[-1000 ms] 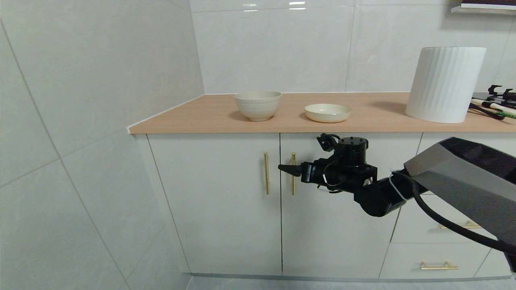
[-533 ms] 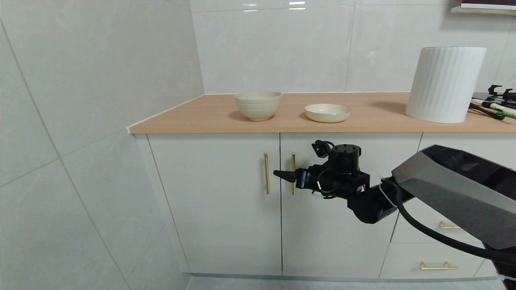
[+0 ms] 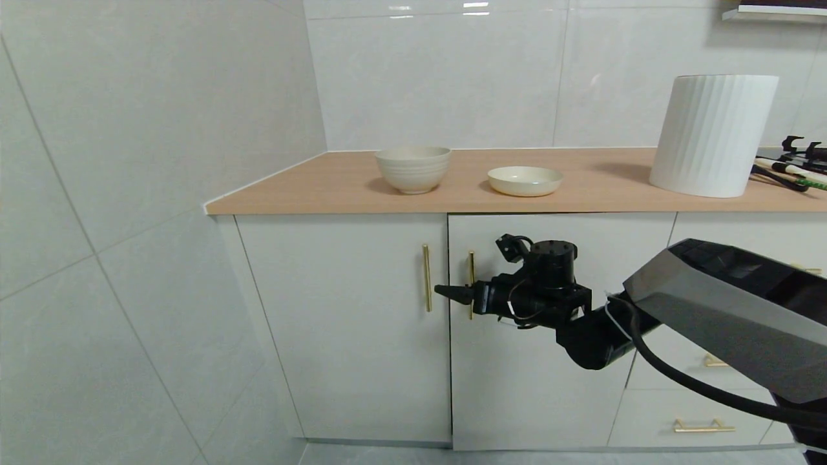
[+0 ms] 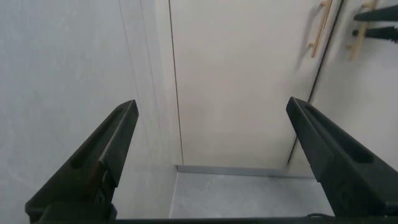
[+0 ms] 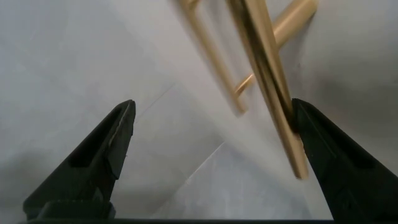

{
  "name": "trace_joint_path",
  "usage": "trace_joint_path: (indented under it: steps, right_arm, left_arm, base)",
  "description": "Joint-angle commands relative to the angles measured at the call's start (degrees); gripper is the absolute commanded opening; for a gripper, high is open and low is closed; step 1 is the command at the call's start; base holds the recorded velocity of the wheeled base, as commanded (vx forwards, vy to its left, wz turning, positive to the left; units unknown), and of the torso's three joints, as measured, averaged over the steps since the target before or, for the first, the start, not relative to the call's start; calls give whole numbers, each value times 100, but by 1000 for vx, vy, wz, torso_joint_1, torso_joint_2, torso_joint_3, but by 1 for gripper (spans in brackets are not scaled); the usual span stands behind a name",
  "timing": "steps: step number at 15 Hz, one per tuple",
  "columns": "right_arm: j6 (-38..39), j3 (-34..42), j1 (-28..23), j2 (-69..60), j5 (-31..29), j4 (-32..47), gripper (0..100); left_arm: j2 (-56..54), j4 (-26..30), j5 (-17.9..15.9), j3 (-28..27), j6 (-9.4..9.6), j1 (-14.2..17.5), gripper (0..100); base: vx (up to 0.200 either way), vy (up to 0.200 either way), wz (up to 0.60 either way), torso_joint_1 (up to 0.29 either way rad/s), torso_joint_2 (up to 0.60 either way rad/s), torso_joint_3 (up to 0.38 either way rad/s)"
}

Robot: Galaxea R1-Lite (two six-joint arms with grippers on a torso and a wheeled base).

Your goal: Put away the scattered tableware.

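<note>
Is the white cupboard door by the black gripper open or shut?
Slightly open: the white cupboard door sits forward of the left door, its bottom edge lower.

The dark utensils (image 3: 791, 169) on the counter (image 3: 336, 187) are cut off by the right edge of the head view and too small to tell apart. The right gripper (image 3: 449, 293) covers the middle of a gold door handle (image 3: 471, 265), which is blurred in the right wrist view.
</note>
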Motion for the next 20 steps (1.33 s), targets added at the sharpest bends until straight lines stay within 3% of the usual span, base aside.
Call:
trace_joint_path:
  steps: [1, 4, 8, 12, 14, 20]
  right_arm:
    - [3, 100, 10, -80, 76, -44, 100]
    - [12, 329, 10, -247, 164, -61, 100]
    - [91, 1287, 10, -1099, 1060, -61, 100]
    - [91, 2095, 2, -1785, 1192, -70, 100]
    - [91, 2649, 2, -2154, 1614, -114, 100]
    - [108, 3458, 2, -2813, 1930, -132, 100]
  left_arm:
    - [0, -2, -3, 0, -2, 2, 100]
    - [0, -2, -3, 0, -2, 2, 100]
    - [0, -2, 6, 0, -2, 2, 100]
    - [0, -2, -3, 0, -2, 2, 100]
    - [0, -2, 6, 0, -2, 2, 100]
    - [0, 7, -20, 0, 165, 2, 100]
  base:
    - [0, 0, 0, 0, 0, 0]
    - [0, 0, 0, 0, 0, 0]
    - [0, 0, 0, 0, 0, 0]
    - [0, 0, 0, 0, 0, 0]
    - [0, 0, 0, 0, 0, 0]
    - [0, 0, 0, 0, 0, 0]
